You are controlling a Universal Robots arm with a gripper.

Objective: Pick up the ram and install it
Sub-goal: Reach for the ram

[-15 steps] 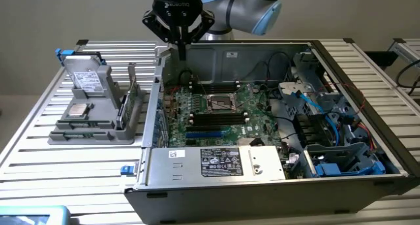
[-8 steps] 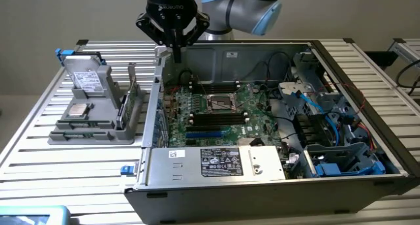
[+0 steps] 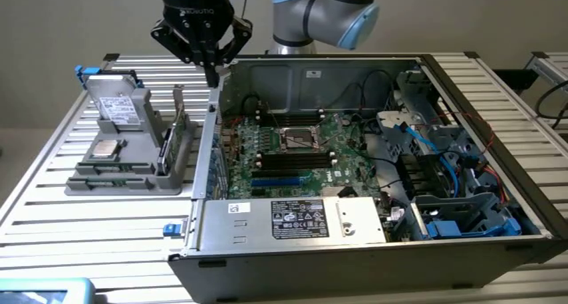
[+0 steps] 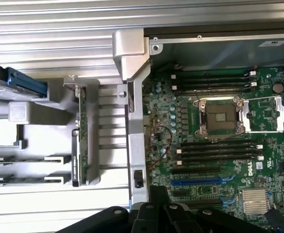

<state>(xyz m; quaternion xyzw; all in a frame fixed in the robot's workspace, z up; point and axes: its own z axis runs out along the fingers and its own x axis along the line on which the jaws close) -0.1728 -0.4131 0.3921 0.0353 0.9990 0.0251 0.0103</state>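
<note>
Overhead, the pincer (image 3: pixel 211 75) hangs clenched and empty above the computer case (image 3: pixel 293 81) wall. Beneath it, toward the exterior view's left, the ram (image 3: pixel 181 135) stands on edge in the grey holder (image 3: pixel 133 179).
</note>
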